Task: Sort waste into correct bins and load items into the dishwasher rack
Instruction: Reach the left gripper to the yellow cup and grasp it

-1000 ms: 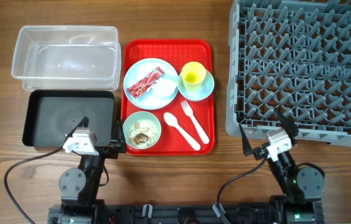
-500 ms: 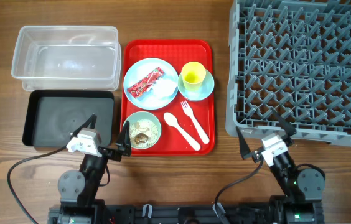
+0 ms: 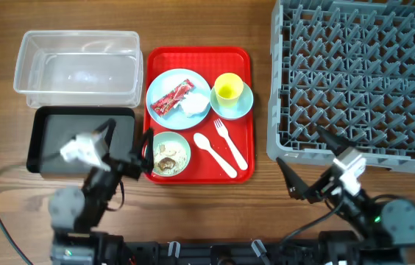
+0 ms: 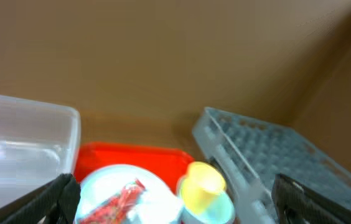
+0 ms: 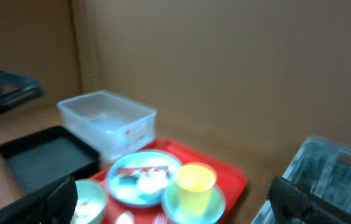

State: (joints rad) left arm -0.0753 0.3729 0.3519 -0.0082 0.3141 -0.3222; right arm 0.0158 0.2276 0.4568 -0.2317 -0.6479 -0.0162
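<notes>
Overhead, a brown wood-grain table (image 3: 215, 221) carries everything. The wrist views are blurred and show plain brown panels behind it.

The red tray (image 3: 243, 62) is the landmark. On its far half lies the plate (image 3: 182, 77) with the wrapper (image 3: 172, 97) and tissue (image 3: 193, 107) on it. The wrapper's long axis runs diagonally, from the tray's near left toward its far right. Beside the plate the cup (image 3: 228, 89) stands upright in the blue bowl (image 3: 246, 104).

On the tray's near half the green bowl (image 3: 184, 142) holds the scraps (image 3: 166, 158). The spoon (image 3: 215, 154) and fork (image 3: 229, 143) lie side by side. Their heads point toward the tray's far edge and their handles slant to its near right corner.

Left of the tray sits the tub (image 3: 79, 34), with the black tray (image 3: 53, 132) nearer the robot. Both have their long axis left to right. Right of the tray stands the rack (image 3: 355, 73).

A red label on the tub's end wall shows in the right wrist view – too blurred to read. The wrapper's print cannot be read either.

The left gripper (image 3: 128, 140) hovers at the tray's near left corner, and the right gripper (image 3: 298, 146) hangs near the rack's front edge – both jaws are spread wide, holding nothing.
</notes>
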